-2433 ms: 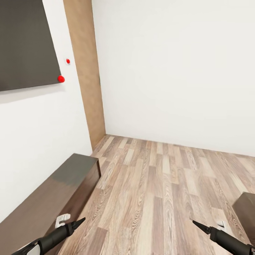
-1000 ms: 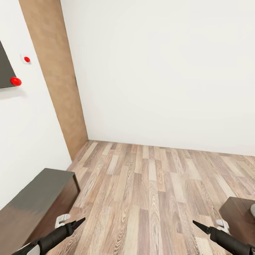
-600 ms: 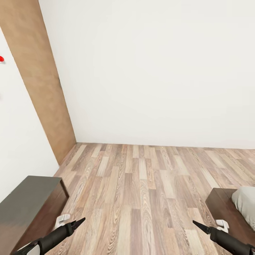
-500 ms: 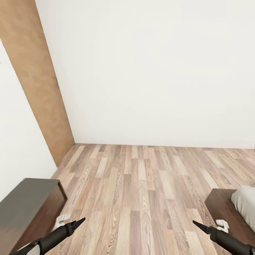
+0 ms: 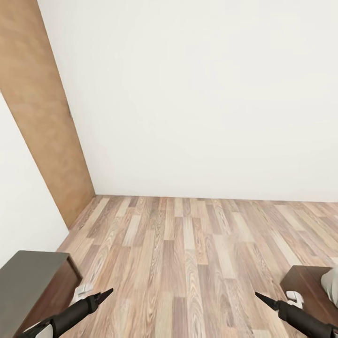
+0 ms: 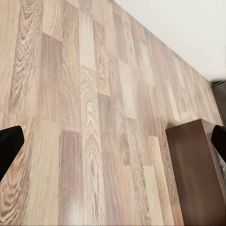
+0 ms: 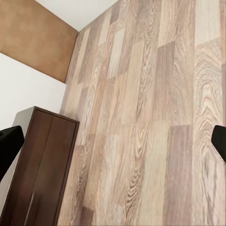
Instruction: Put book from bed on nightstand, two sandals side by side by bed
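Head view cuts off the bed (image 5: pixel 310 291) at right; both end effectors spread, empty.

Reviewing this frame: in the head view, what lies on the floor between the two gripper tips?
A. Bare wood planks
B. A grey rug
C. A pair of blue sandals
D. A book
A: only plank floor shows between the left gripper and the right gripper.

Matt wood-grain plank floor (image 5: pixel 188 263); smooth matt white wall (image 5: pixel 211 94); dark brown wooden bench (image 5: pixel 33 281) with glossy top.
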Controlling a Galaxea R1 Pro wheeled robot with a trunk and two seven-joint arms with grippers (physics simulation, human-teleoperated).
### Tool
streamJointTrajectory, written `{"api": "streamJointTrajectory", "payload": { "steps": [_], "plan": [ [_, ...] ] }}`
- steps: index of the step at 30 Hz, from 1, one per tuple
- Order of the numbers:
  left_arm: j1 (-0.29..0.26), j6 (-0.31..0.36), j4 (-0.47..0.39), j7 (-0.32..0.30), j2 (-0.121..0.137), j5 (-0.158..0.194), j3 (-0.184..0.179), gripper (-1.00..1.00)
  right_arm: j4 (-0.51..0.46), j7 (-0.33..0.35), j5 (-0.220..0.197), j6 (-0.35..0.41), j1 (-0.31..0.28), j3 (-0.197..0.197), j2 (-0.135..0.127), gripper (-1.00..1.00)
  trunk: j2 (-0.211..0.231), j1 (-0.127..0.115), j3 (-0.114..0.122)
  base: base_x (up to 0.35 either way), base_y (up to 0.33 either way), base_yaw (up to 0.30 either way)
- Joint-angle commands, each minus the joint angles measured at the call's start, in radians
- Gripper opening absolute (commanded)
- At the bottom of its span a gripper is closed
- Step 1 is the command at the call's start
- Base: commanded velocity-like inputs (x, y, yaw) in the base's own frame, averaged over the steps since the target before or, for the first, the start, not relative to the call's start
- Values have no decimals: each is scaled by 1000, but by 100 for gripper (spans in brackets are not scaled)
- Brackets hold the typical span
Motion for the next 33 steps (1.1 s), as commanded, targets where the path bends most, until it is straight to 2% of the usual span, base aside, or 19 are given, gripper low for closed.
{"api": "streamJointTrajectory", "payload": {
  "steps": [1, 33],
  "plan": [
    [-1, -10, 1, -1, 0, 4, -8, 100, 4, 4, -8, -3, -2, 8, 0, 100, 0, 1, -1, 327, 0, 0],
    [-1, -10, 1, -1, 0, 4, -8, 100, 4, 3, -8, -3, -2, 8, 1, 100, 0, 1, -1, 327, 0, 0]
  ]
}}
